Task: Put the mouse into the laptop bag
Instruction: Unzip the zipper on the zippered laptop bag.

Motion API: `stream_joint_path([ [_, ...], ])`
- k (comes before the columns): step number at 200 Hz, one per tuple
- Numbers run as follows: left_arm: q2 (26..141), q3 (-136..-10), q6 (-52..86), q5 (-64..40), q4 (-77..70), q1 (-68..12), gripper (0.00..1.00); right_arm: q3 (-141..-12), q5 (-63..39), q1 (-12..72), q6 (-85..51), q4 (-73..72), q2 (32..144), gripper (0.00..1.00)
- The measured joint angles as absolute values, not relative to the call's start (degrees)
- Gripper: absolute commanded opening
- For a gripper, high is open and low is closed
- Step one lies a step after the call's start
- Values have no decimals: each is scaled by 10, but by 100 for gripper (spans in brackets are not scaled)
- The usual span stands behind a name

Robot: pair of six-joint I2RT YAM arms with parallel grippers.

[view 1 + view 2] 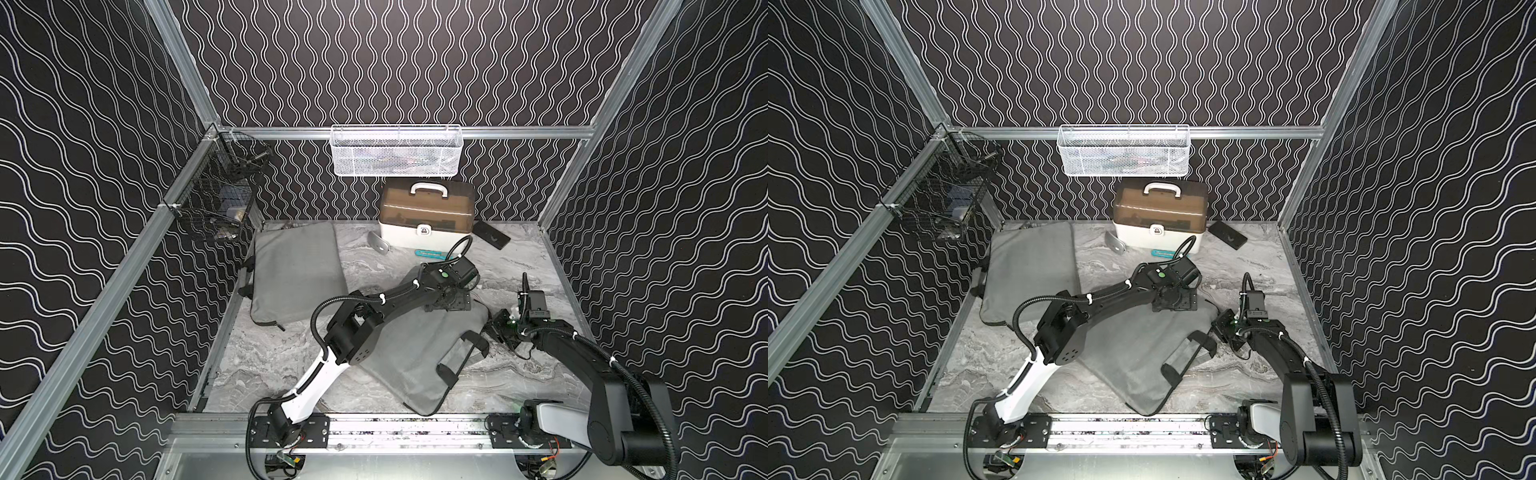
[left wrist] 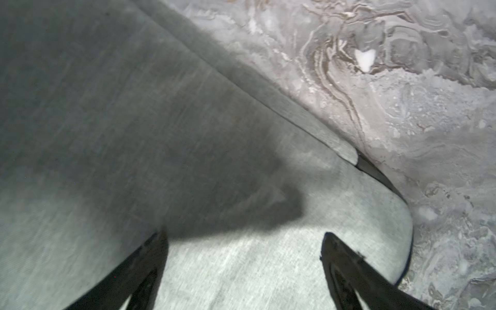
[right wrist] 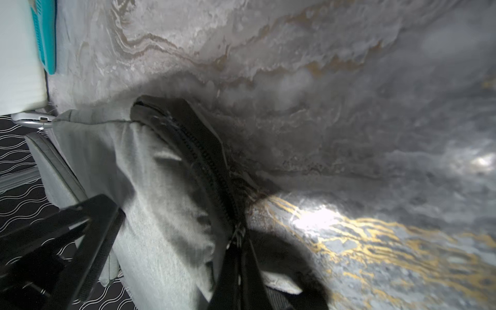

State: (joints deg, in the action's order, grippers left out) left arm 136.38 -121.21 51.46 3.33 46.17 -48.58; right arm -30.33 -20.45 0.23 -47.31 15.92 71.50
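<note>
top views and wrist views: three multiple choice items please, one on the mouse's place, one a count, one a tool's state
1. Where is the silver computer mouse? A in the mesh basket; B on a bag; C on the grey marble tabletop by the white plastic box with brown lid.
2. How many grey fabric laptop bags lie on the tabletop? A one; B two; C three.
3. The left tool is: A open; B shut on the mouse; C shut on a strap.
Key: 1 C, it lies on bare marble by the box. 2 B, far bag at the left, near bag under the left arm. 3 A, its fingers stand apart over grey fabric.
</note>
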Motion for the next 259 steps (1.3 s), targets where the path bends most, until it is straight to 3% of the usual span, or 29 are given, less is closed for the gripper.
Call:
stream_joint_path([
  [146,1425,-1283,553,-22,449,-490,99,-293,-198,49,-478,108,710,0],
  [202,1451,-1297,542,-67,343,-495,99,-293,-184,53,-478,106,703,0],
  [234,1413,-1221,538,-79,245,-496,98,-293,-200,53,-478,107,713,0],
  [259,1347,-1139,539,-85,266,-499,98,-284,-204,35,-480,104,708,0],
])
